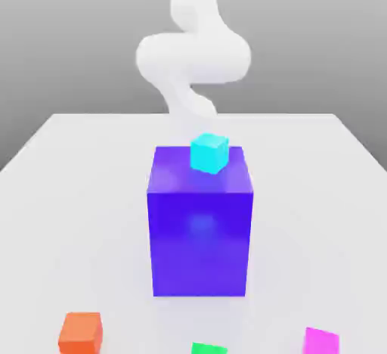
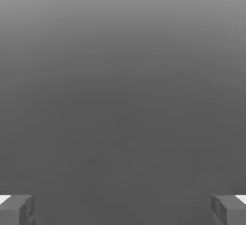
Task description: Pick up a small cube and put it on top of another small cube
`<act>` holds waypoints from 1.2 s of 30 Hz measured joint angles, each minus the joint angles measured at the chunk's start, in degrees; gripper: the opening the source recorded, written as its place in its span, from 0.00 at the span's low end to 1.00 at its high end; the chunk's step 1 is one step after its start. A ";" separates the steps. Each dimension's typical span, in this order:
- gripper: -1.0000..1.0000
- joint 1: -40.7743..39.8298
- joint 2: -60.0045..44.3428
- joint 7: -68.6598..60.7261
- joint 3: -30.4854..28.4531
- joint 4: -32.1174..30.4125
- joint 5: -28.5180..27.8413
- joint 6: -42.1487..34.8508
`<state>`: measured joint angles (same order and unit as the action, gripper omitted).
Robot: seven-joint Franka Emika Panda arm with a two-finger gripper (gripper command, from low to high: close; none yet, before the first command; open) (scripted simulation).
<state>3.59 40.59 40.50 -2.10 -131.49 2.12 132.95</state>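
The small cube [image 1: 321,341], bright magenta-pink, rests on the white table at the front of the exterior view, toward its right. A cyan cube [image 1: 208,153] sits on top of the big blue-violet block [image 1: 199,228] in the middle of the table. The white arm [image 1: 193,57] rises behind that block, far from the magenta cube. In the hand view my gripper [image 2: 123,210] is open. Its two grey fingertips [image 2: 17,209] stand wide apart with nothing between them, against a plain grey background.
An orange cube [image 1: 80,333] lies at the front on the exterior view's left. A green cube [image 1: 208,348] sits at the front middle, cut by the frame edge. The white table [image 1: 83,194] spreads wide on both sides of the tall block.
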 joint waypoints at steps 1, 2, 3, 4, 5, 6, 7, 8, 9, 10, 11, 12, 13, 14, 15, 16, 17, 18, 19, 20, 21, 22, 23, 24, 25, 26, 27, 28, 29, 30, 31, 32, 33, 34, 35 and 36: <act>0.50 1.63 -2.26 -2.26 -0.96 0.13 0.86 0.49; 0.50 3.02 -4.44 -4.52 -1.74 0.26 1.81 0.95; 0.50 4.45 -6.58 -6.68 -2.56 0.38 2.67 1.41; 0.50 5.78 -8.69 -8.85 -3.29 0.50 3.57 1.88; 0.50 7.01 -10.80 -11.05 -3.93 0.63 4.52 2.32; 0.50 8.24 -12.91 -13.22 -4.56 0.75 5.43 2.75; 0.50 9.44 -15.01 -15.38 -5.16 0.88 6.33 3.19; 0.50 10.63 -17.12 -17.50 -5.73 1.01 7.17 3.62; 0.50 11.66 -19.22 -19.67 -6.16 1.13 8.08 4.05; 0.50 12.55 -21.33 -21.86 -6.44 1.26 9.03 4.49; 0.50 13.54 -23.43 -23.96 -6.80 1.39 9.86 4.91; 0.50 14.29 -25.53 -26.09 -6.92 1.51 10.73 5.35; 0.50 15.03 -27.62 -28.15 -7.02 1.63 11.50 5.83; 0.50 15.74 -29.70 -30.17 -7.09 1.75 12.21 6.28; 0.50 16.48 -31.76 -32.09 -7.20 1.87 12.81 6.74; 0.50 16.95 -33.81 -34.03 -6.96 1.98 13.38 7.22; 0.50 17.72 -35.84 -35.87 -6.71 2.08 13.82 7.73; 0.50 18.19 -37.85 -37.62 -6.47 2.18 14.14 8.26; 0.50 18.87 -39.83 -39.28 -6.26 2.27 14.32 8.81; 0.50 19.45 -41.79 -40.85 -6.01 2.35 14.37 9.39; 0.50 19.79 -43.72 -42.32 -5.80 2.42 14.29 10.00; 0.50 20.01 -45.62 -43.70 -5.59 2.48 14.07 10.63; 0.50 20.25 -47.49 -44.98 -5.36 2.54 13.70 11.29; 0.50 20.46 -49.33 -46.15 -5.12 2.58 13.16 11.97; 0.50 20.68 -51.13 -47.20 -4.85 2.62 12.46 12.67; 0.50 20.96 -52.89 -48.14 -4.64 2.65 11.60 13.39; 0.50 21.32 -54.63 -48.98 -4.50 2.68 10.59 14.11; 0.50 21.70 -56.32 -49.70 -4.42 2.70 9.42 14.85; 0.50 22.14 -57.98 -50.33 -4.41 2.71 8.11 15.58; 0.50 22.64 -59.60 -50.86 -4.52 2.73 6.66 16.31; 0.50 23.28 -61.19 -51.35 -4.80 2.75 5.15 17.02; 0.50 23.54 -63.03 -51.75 -4.81 3.00 4.51 18.19; 0.50 23.53 -65.04 -52.11 -4.62 3.37 4.40 19.63; 0.50 23.34 -67.15 -52.46 -4.29 3.80 4.57 21.20; 0.50 23.02 -69.33 -52.78 -3.86 4.26 4.87 22.84; 0.00 22.75 -71.08 -53.06 -3.51 4.64 5.20 24.16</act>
<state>26.34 -30.49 -12.57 -5.61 -126.85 7.31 157.12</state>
